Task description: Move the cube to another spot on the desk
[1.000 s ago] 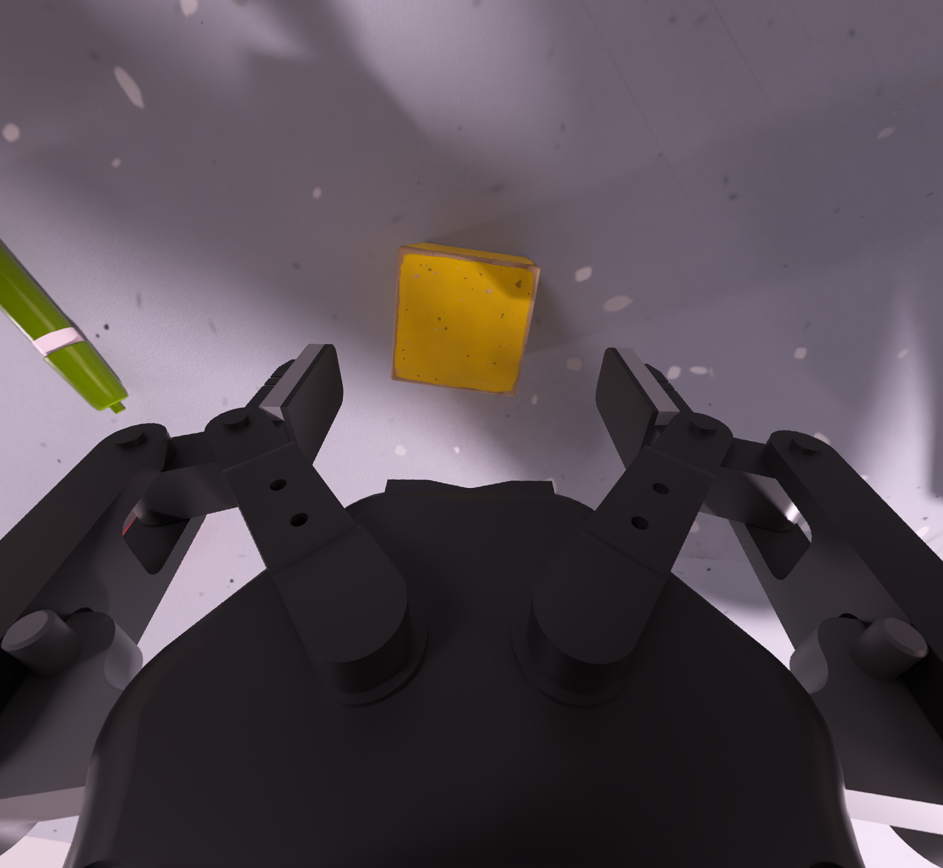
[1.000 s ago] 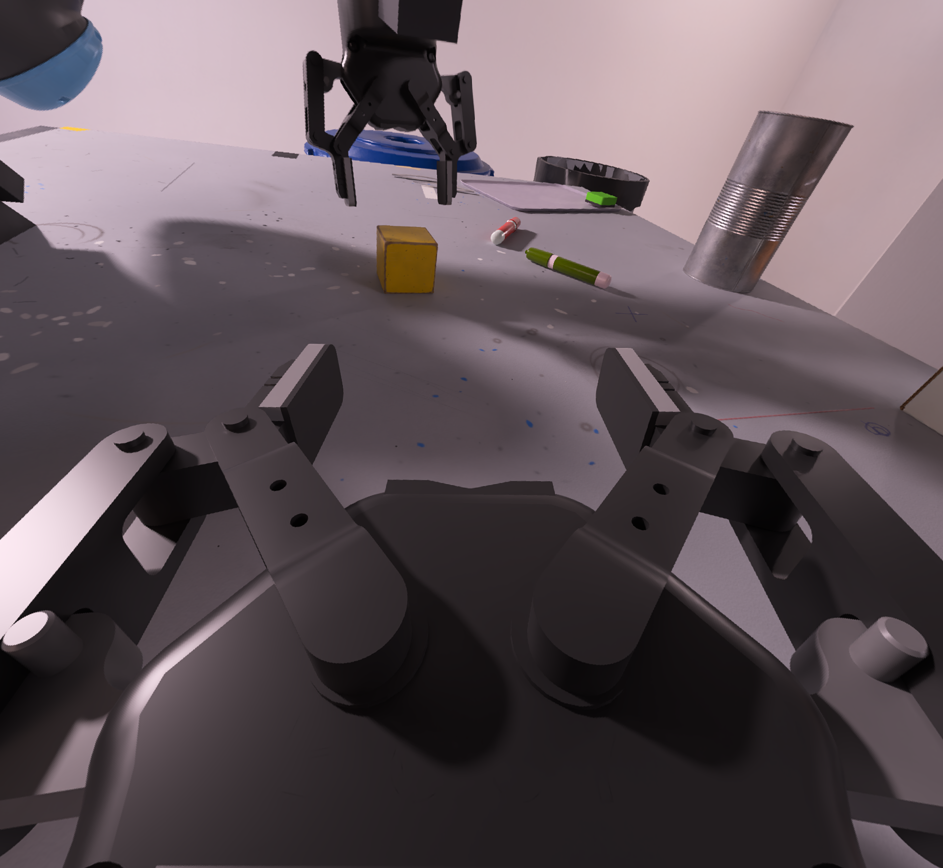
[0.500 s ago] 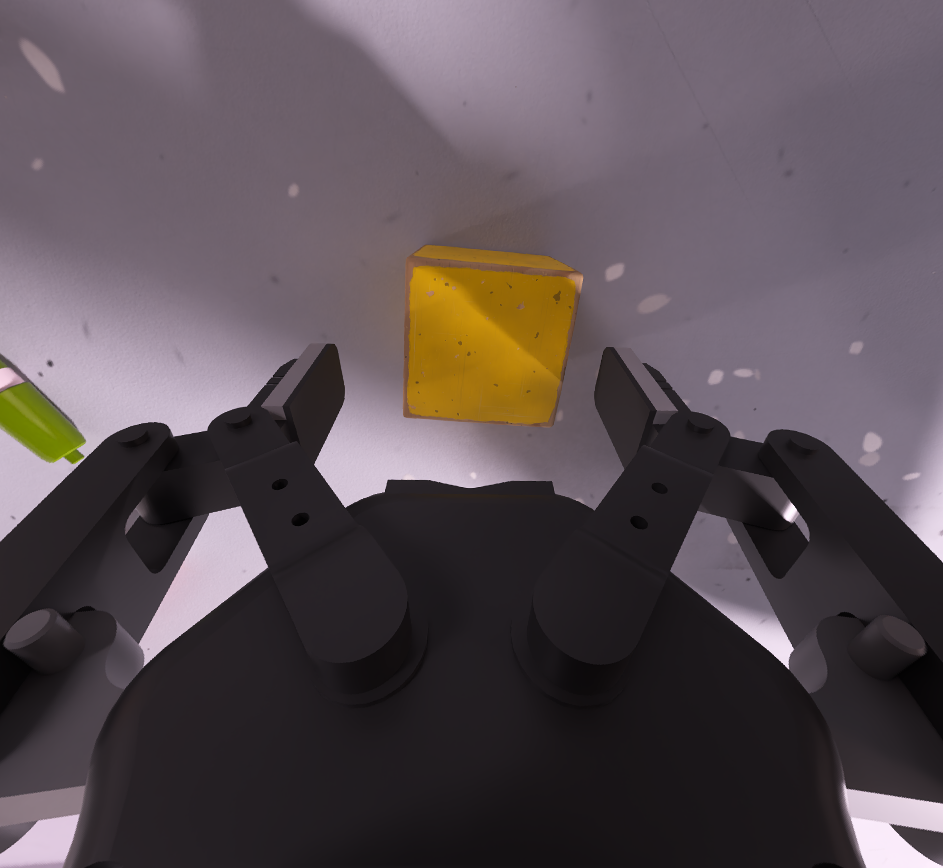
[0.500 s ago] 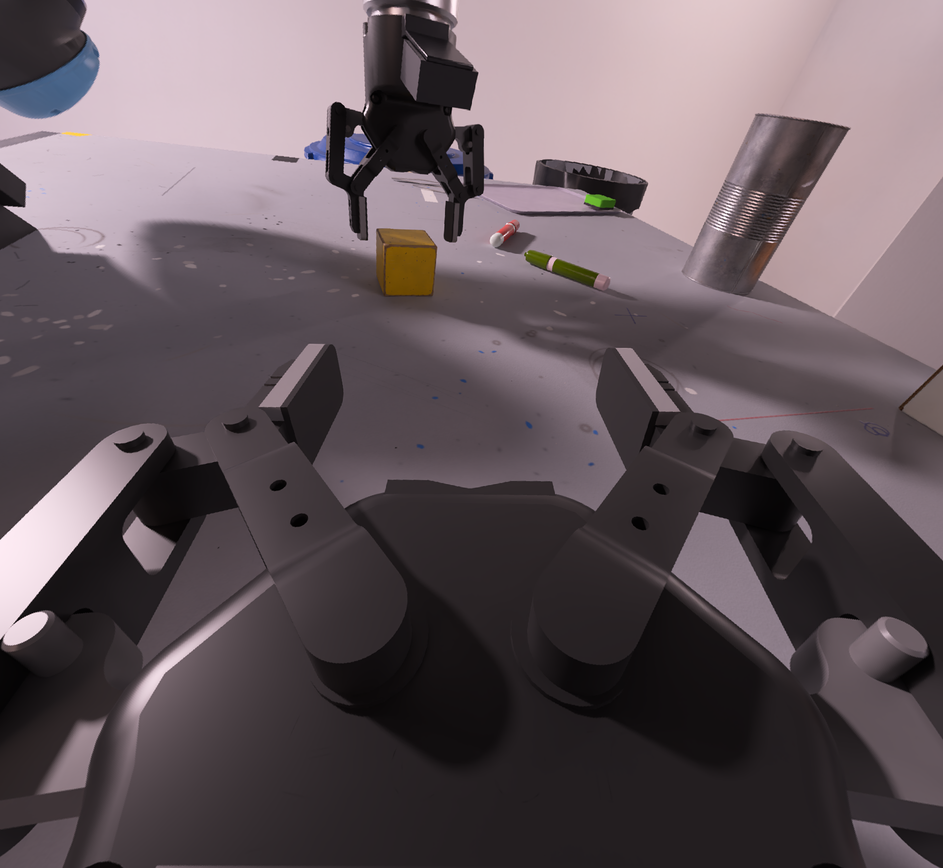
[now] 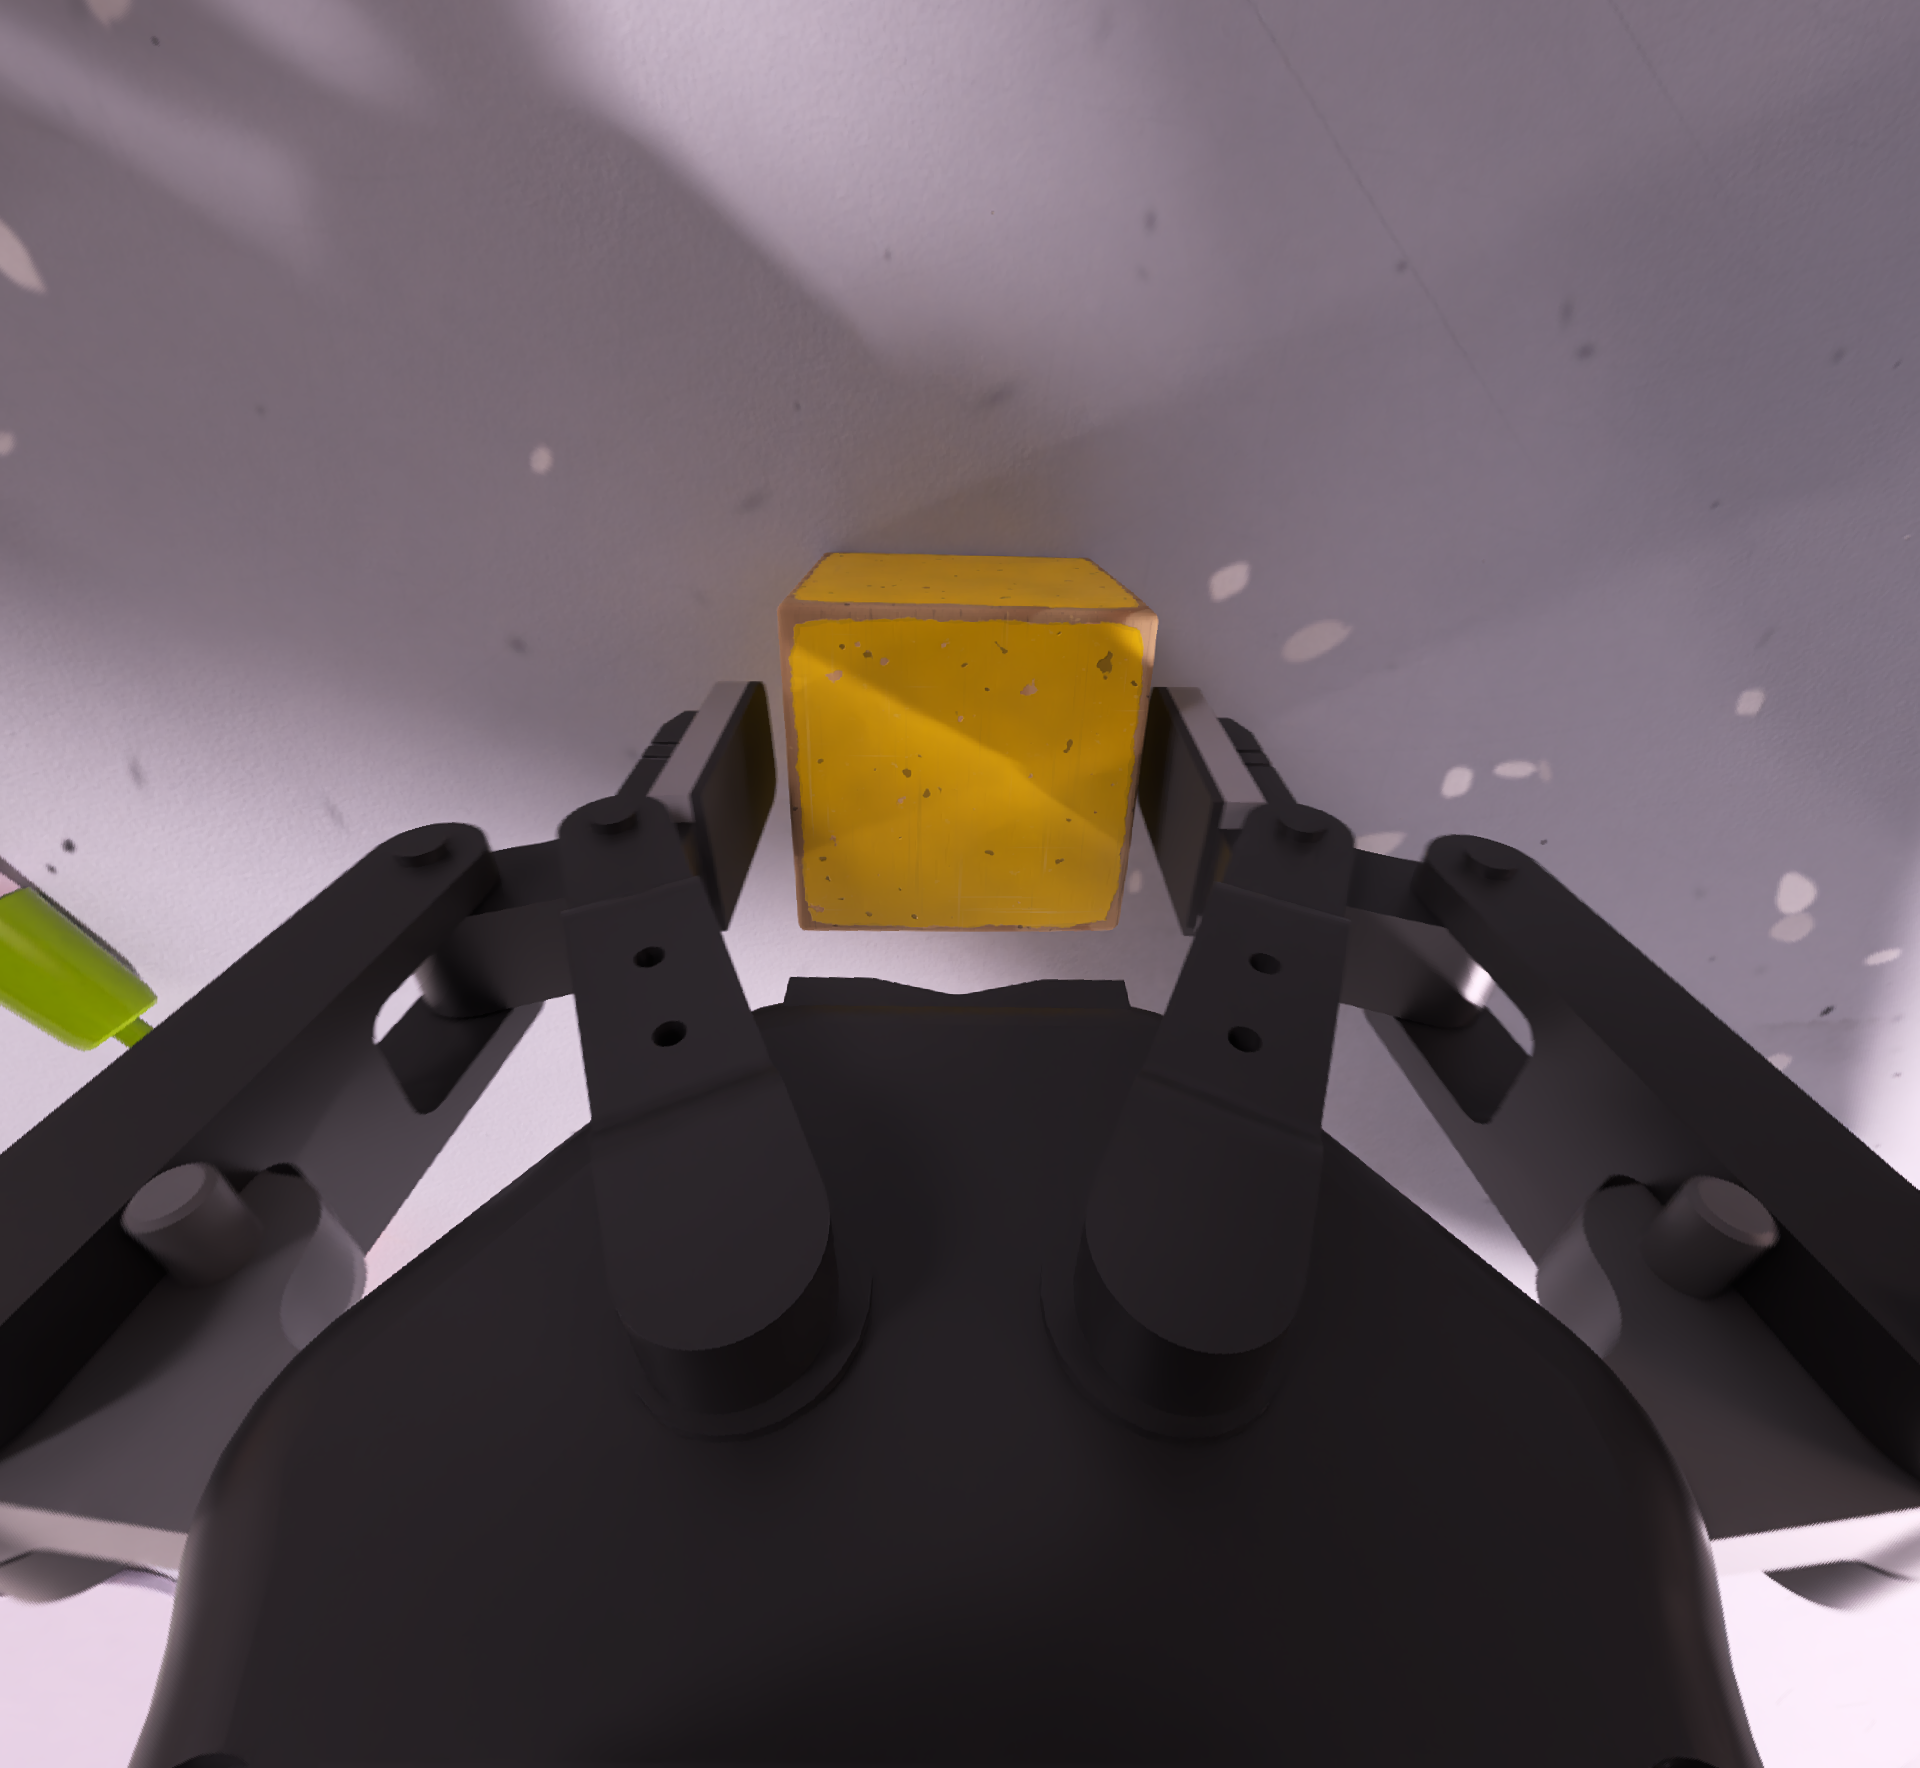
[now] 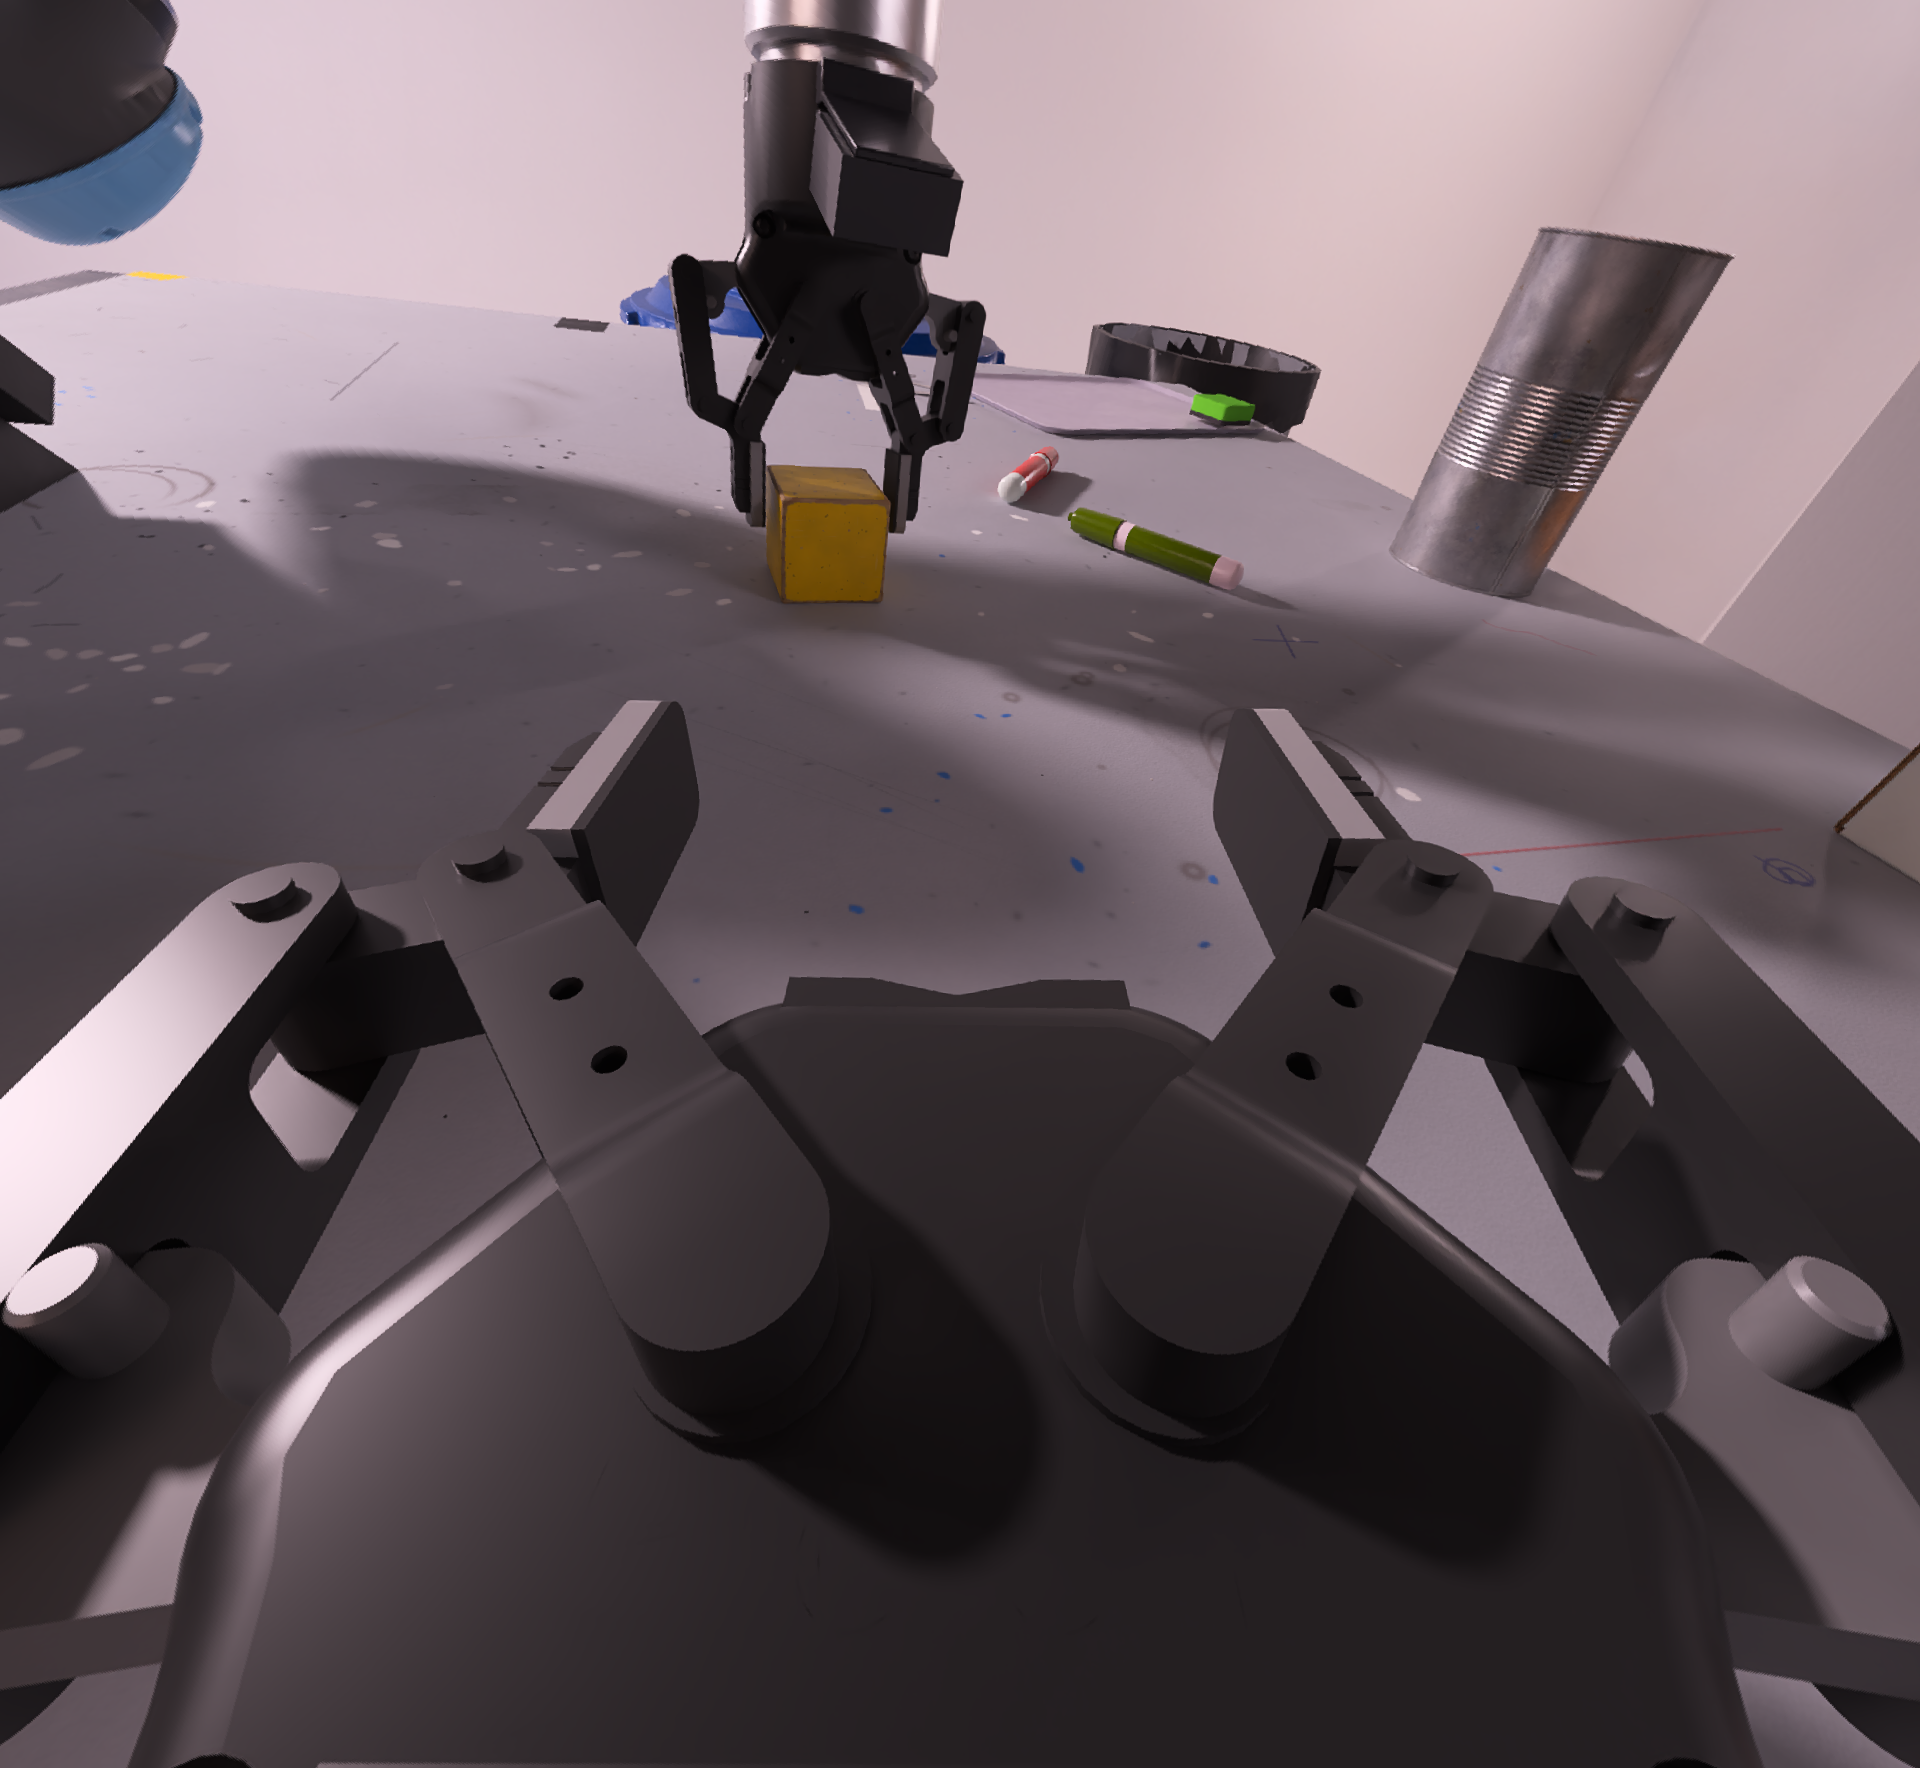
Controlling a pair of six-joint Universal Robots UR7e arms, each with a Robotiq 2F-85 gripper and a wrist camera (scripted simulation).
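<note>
Meanwhile, left gripper (image 5: 961, 783) fingers flank the yellow cube (image 5: 961, 762) on the counter (image 5: 1351, 264), narrow gaps showing; right gripper (image 6: 951, 783) fingers spread wide

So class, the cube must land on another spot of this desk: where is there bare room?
The widest bare desk lies between the cube and the right hand, stretching left. A smaller patch lies between the green marker and the metal can. Behind the cube it is crowded: red marker, tablet.
</note>
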